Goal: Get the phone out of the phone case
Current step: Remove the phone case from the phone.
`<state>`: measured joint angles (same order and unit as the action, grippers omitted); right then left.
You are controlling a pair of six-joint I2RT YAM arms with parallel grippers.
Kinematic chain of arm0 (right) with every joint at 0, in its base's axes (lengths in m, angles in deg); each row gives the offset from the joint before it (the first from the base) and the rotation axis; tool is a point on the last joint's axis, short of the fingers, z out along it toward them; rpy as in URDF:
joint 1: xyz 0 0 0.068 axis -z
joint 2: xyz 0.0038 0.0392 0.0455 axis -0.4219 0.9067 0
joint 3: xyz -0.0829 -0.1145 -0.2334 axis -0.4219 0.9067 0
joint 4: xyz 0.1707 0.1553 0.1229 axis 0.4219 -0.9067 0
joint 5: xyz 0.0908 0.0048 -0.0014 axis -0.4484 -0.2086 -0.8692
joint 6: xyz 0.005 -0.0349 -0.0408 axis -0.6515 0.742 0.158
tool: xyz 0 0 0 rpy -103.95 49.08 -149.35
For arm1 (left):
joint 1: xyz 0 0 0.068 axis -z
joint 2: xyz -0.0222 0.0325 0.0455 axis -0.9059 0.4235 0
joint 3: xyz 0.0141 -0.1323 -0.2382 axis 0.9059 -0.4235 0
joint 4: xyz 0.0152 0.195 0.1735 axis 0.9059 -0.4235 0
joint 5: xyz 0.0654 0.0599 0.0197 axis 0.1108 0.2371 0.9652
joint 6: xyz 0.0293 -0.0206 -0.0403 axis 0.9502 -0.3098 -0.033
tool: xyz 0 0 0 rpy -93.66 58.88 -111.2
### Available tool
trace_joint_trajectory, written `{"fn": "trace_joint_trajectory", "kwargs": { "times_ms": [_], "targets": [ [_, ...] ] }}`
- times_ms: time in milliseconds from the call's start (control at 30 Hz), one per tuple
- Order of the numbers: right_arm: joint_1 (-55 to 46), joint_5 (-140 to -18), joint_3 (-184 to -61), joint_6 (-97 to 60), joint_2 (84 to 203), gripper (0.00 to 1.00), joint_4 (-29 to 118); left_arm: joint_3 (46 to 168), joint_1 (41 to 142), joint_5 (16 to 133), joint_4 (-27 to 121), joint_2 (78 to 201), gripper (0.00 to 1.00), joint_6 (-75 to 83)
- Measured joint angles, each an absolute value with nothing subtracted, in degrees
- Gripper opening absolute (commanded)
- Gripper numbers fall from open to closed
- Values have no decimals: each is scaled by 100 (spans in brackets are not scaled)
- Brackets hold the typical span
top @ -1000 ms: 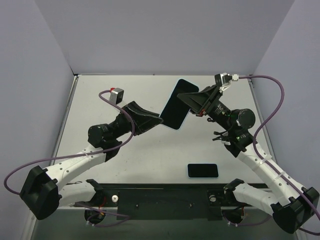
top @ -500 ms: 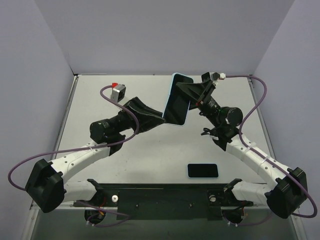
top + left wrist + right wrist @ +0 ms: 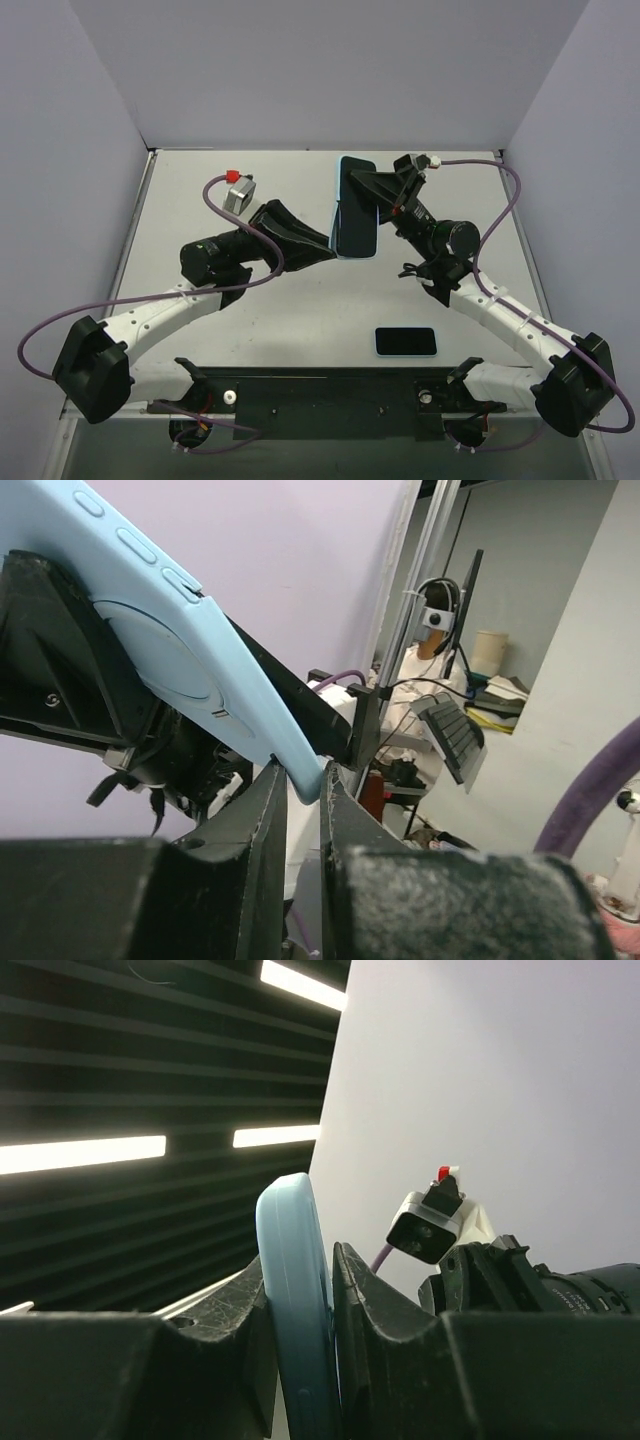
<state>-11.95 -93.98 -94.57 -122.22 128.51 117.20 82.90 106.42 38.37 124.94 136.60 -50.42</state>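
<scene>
Robotics lab: lavender-walled grey surface (image 3: 300,300), ceiling strip lights (image 3: 80,1155), headphoned person (image 3: 418,665) beside monitor (image 3: 468,600) and keyboard (image 3: 455,742).

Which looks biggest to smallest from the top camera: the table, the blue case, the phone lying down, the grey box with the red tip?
1. table
2. case
3. phone
4. grey box
The case is held up nearer the camera, so it may only look bigger than the phone.

The grey table (image 3: 200,200) carries 1 blue-edged, dark-screened slab, probably a phone (image 3: 406,342), near its front right.
</scene>
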Motion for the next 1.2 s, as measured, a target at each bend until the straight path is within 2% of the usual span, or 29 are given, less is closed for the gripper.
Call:
{"fn": "trace_joint_trajectory", "kwargs": {
  "times_ms": [100, 167, 333, 467, 700, 867, 1000, 1100, 1200],
  "targets": [
    [-1193, -9311, -9457, -12213, 12851, 0, 11690, 8290, 10576, 3898, 12177, 13555, 0, -4778],
    [-1156, -9221, -9457, -12091, 12842, 0, 11616, 8314, 10576, 4078, 11360, 13275, 0, -4424],
    [-1097, -8959, -9492, -11175, 12427, 0, 10691, 8590, 10869, 4878, 8606, 12440, 21, -3396],
    [-1114, -9053, -9560, -10596, 12375, 0, 10383, 8465, 10980, 5345, 7701, 12043, 31, -3130],
    [-1162, -9077, -9560, -10237, 12602, 0, 9998, 8268, 10974, 5970, 6949, 11822, 45, -3123],
    [-1420, -8900, -9580, -9575, 12471, 0, 9345, 8155, 10974, 5962, 6822, 11938, 47, -3438],
    [-1455, -8848, -9597, -9013, 12248, 0, 8936, 8072, 10961, 5811, 6905, 12056, 43, -3772],
    [-1492, -8806, -9669, -8666, 12161, 0, 8669, 8070, 10963, 5756, 6897, 12071, 50, -3910],
    [-1534, -8804, -9731, -8417, 12082, 0, 8477, 8070, 10963, 5730, 6800, 12071, 53, -3971]
  ]
}}
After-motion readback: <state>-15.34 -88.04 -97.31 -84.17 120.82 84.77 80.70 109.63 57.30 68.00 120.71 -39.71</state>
